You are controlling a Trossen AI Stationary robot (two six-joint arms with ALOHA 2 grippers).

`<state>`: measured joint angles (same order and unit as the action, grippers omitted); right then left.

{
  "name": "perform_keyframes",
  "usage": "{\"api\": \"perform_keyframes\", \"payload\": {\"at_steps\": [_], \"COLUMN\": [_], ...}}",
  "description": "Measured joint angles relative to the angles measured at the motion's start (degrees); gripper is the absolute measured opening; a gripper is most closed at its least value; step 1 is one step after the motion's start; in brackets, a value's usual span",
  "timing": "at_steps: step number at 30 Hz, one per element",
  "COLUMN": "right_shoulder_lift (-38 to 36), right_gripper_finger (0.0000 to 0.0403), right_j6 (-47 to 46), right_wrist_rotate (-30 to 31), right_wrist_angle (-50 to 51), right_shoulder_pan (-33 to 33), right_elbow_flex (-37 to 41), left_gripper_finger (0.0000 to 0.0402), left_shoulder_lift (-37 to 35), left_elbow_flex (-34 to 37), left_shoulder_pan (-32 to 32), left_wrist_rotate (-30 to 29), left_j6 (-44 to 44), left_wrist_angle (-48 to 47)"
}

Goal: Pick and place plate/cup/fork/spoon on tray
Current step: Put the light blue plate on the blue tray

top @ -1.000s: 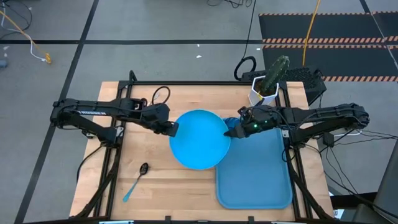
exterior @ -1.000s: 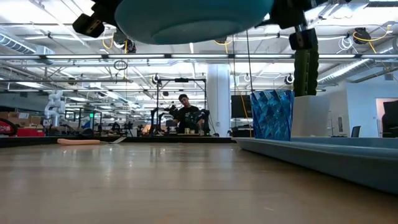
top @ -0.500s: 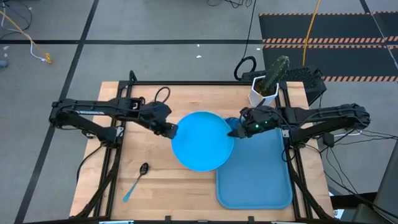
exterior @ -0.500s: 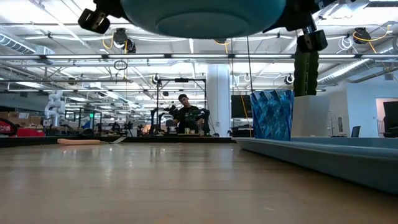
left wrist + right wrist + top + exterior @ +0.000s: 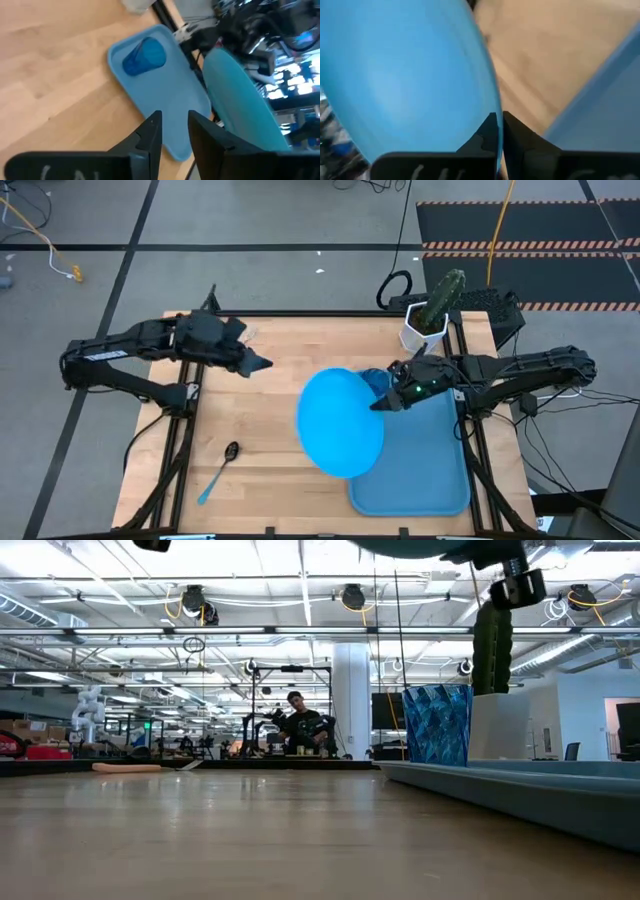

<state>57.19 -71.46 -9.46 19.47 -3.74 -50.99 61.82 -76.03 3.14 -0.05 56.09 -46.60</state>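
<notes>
My right gripper [image 5: 381, 403] pinches the round sky-blue plate's [image 5: 340, 423] rim, tilted, overhanging the rectangular blue plastic tray's [image 5: 420, 470] left edge.

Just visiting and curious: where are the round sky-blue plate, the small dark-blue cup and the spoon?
Round sky-blue plate [image 5: 338, 423]: high view, its middle.
Small dark-blue cup [image 5: 145, 55]: left wrist view, its side.
Spoon [image 5: 231, 451]: high view, its dark bowl.
</notes>
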Motion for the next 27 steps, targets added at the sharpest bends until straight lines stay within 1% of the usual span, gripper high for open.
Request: {"api": "perform_keyframes", "payload": {"at_steps": [1, 6, 8, 11, 20, 24, 27], "right_shoulder_lift": [-0.05, -0.26, -0.86, -2.16, -7.68, -9.59, -10.10], "right_gripper_finger": [0.0004, 0.0004, 0.0004, 0.0003, 0.0001, 0.0001, 0.0000], "right_j6": [-0.12, -2.64, -3.92, -6.44, -15.82, -17.41, -17.46], "right_wrist_rotate": [0.49, -0.89, -2.73, -3.23, -2.70, -2.69, -2.54], "right_wrist_angle": [0.79, 2.04, 5.13, 11.97, 29.80, 40.11, 45.39], "right_shoulder_pan": [-0.05, -1.69, -2.56, -4.05, -9.54, -11.12, -12.10], "right_elbow_flex": [0.11, 0.20, 0.16, 0.18, 0.18, 0.19, 0.21], "left_gripper_finger": [0.0100, 0.0103, 0.0103, 0.0103, 0.0104, 0.0104, 0.0104], "left_shoulder_lift": [-0.08, -1.98, -2.05, -2.55, -2.57, -2.52, -2.53], "left_elbow_flex": [0.06, 0.07, 0.07, 0.17, 0.17, 0.17, 0.17], "left_shoulder_pan": [0.05, 0.17, 0.11, 0.11, 0.22, 0.22, 0.22], "left_wrist_rotate": [0.16, 0.25, 0.30, 0.30, -0.25, -1.51, -2.05], "left_j6": [-0.04, -0.56, -0.73, -1.15, -5.66, -7.18, -8.12], "left_wrist_angle": [-0.43, -1.79, -2.93, -4.41, -4.58, -4.59, -4.57]}}
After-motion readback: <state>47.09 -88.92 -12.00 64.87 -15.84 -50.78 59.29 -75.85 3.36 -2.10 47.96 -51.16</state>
